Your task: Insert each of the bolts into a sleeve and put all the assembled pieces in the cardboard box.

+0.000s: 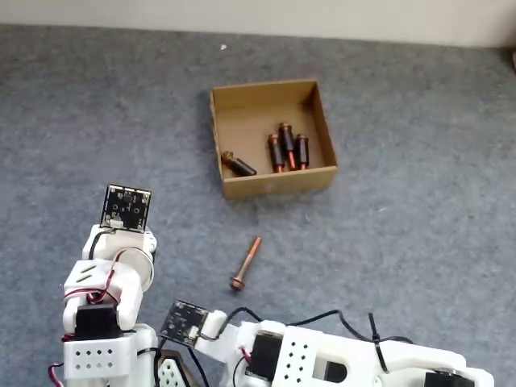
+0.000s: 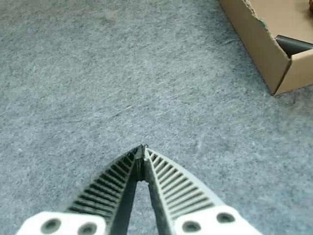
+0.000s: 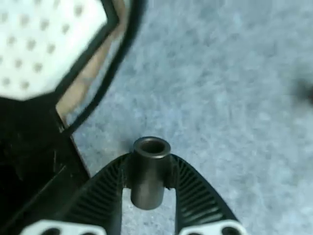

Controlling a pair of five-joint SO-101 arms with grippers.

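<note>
In the high view, a copper bolt point(image 1: 246, 263) is being shown loose on the grey carpet point(image 1: 403, 242). Its long axis is running from the head at 7 o'clock to the tip at 1 o'clock, with the cardboard box point(image 1: 278, 184) at 12 o'clock from it. Four assembled pieces point(image 1: 288, 151) are being held inside the box, three side by side pointing to 12 o'clock and one apart toward 9 o'clock. Open carpet is being shown all round the bolt. More is being given by the wrist views: the left gripper point(image 2: 142, 159) is being pressed together on nothing above bare carpet near a box corner. The right gripper point(image 3: 149, 164) is being clamped on a dark sleeve point(image 3: 148, 188), its axis running along the fingers, open end away from the wrist, beside the other arm's white base point(image 3: 44, 44).
</note>
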